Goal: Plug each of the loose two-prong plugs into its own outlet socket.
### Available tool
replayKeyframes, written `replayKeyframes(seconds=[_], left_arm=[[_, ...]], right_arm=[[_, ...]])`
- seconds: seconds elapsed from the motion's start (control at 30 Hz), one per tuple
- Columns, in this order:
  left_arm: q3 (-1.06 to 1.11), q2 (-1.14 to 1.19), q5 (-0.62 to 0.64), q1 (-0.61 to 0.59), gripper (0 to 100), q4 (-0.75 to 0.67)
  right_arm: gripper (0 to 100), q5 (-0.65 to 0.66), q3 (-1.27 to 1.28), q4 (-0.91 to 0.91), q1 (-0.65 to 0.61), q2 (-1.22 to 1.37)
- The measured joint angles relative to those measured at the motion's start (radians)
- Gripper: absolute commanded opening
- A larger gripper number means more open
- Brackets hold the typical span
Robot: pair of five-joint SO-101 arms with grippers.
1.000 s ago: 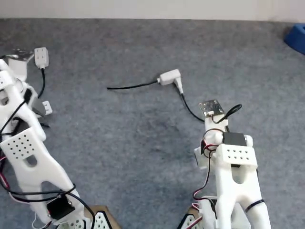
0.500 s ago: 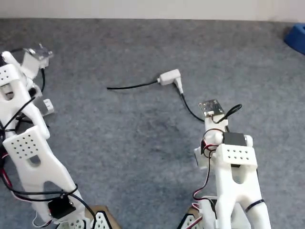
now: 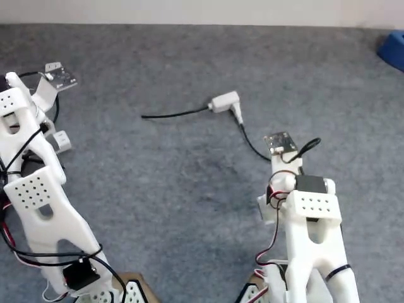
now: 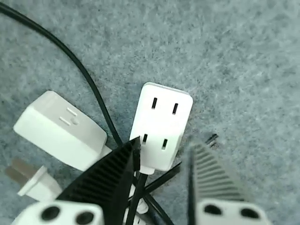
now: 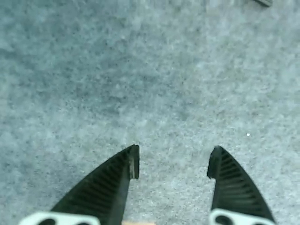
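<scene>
Outlet socket (image 4: 161,117), near end between spread left pincer (image 4: 162,147) tips

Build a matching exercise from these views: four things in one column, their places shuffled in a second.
1. left tool
2. right tool
3. white plug on a black cable
4. blue object

A. hangs open over bare grey mat
B. at the far edge of the high view
C. open around the end of the four-slot socket block
D. lies mid-table, ahead of the arms

Pairs: 1-C, 2-A, 3-D, 4-B
</scene>
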Motion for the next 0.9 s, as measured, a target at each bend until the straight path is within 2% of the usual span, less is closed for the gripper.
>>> replayKeyframes(seconds=[0.27, 0.43, 0.77, 0.9], left_arm=[[0.000, 0.000, -0.018, -0.003, 30, -0.015], [0.000, 0.000, -0.063, -0.008, 30, -0.015], [0.000, 0.003, -0.069, -0.020, 30, -0.066], [0.000, 0.015, -0.069, -0.020, 23, -0.066]], right_arm=[[23.8, 0.000, 0.000, 0.000, 0.000, 0.000], [23.8, 0.000, 0.000, 0.000, 0.000, 0.000], [23.8, 0.000, 0.000, 0.000, 0.000, 0.000], [23.8, 0.000, 0.000, 0.000, 0.000, 0.000]])
